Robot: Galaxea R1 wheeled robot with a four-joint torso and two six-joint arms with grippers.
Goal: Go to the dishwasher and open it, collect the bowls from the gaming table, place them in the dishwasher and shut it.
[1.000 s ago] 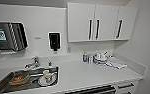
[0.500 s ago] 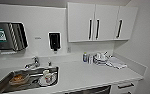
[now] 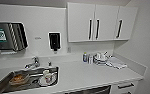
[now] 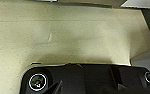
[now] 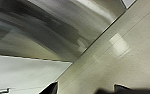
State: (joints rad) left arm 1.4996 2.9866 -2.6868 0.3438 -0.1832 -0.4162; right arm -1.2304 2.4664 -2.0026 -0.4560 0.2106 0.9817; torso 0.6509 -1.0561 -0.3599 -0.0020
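Under the white counter [image 3: 78,75], at the lower edge of the head view, runs a dark steel strip, the top of the dishwasher [image 3: 91,90]. A brushed steel front [image 5: 48,32] that looks like the same appliance appears close up in the right wrist view, above pale floor [image 5: 131,57]. The left wrist view looks down on speckled beige floor [image 4: 78,37] past the robot's dark plate. The bowls and the gaming table are out of view.
A steel sink [image 3: 1,86] at the left holds a mug, a plate and a dish of food, behind it a tap [image 3: 33,63]. White wall cupboards [image 3: 98,22] hang above. Stacked dishes [image 3: 101,58] and a cloth [image 3: 116,62] lie at the back right corner.
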